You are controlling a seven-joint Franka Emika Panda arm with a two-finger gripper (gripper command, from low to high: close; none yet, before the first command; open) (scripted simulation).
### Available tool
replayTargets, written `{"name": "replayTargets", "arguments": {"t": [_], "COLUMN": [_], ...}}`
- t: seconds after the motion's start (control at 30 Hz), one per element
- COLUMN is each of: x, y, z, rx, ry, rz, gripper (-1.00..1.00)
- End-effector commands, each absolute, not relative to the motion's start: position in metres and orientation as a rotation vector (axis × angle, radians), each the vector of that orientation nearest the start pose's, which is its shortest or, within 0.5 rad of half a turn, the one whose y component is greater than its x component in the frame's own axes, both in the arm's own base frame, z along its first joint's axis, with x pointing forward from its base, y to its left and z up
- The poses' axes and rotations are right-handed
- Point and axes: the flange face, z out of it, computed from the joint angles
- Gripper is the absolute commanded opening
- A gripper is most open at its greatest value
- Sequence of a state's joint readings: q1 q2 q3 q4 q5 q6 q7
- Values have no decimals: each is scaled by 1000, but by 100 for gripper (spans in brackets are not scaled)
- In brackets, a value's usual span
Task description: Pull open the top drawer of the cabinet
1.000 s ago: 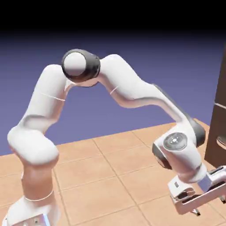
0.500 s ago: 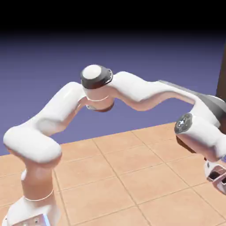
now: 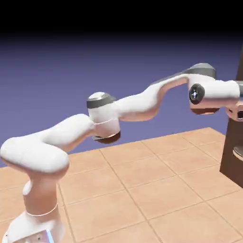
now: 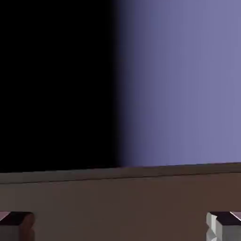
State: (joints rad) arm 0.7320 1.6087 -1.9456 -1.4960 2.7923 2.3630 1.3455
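Note:
The cabinet (image 3: 231, 159) is a tall dark brown block cut off by the exterior view's right edge. My arm stretches out high toward it, and the hand runs off that edge at the cabinet's upper part. In the hand view, dark brown wood of the cabinet (image 4: 117, 202) fills the bottom strip, its upper edge level, with backdrop above. My gripper (image 4: 120, 229) is open: the two grey fingertips (image 4: 16, 226) sit far apart in the bottom corners with nothing between them. The top drawer cannot be told apart from the wood, and its handle is out of view.
A curved grey handle (image 3: 238, 152) of a lower drawer shows at the exterior view's right edge. The tan tiled table (image 3: 142, 190) lies well below the arm. My elbow (image 3: 102, 118) hangs at mid height.
The arm has swung up from low by the table to a high, stretched-out reach. The hand has risen along the cabinet and left the exterior view at the right. The jaws stayed wide.

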Motion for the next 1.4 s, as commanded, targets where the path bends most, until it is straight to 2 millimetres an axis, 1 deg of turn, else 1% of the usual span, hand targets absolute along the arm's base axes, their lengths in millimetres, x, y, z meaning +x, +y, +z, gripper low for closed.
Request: {"name": "replayTargets", "arguments": {"t": [0.0, 0.03, 0.2, 0.33, 0.37, 0.4, 0.63, 0.87, 1.1, 1.37], "x": [719, 719, 749, 769, 769, 769, 732, 684, 626, 548], "y": [-84, -84, -84, -84, -84, -84, -84, -85, -85, -85], "z": [529, 529, 530, 529, 529, 529, 529, 529, 529, 529], "rx": [-614, -615, -614, -615, -615, -615, -615, -615, -615, -615], "ry": [1482, 1482, 1483, 1482, 1482, 1482, 1482, 1482, 1481, 1482], "rz": [-613, -613, -614, -613, -613, -613, -613, -613, -613, -613], "gripper": [0, 0, 0, 0, -100, -100, -100, -100, -100, -100]}}
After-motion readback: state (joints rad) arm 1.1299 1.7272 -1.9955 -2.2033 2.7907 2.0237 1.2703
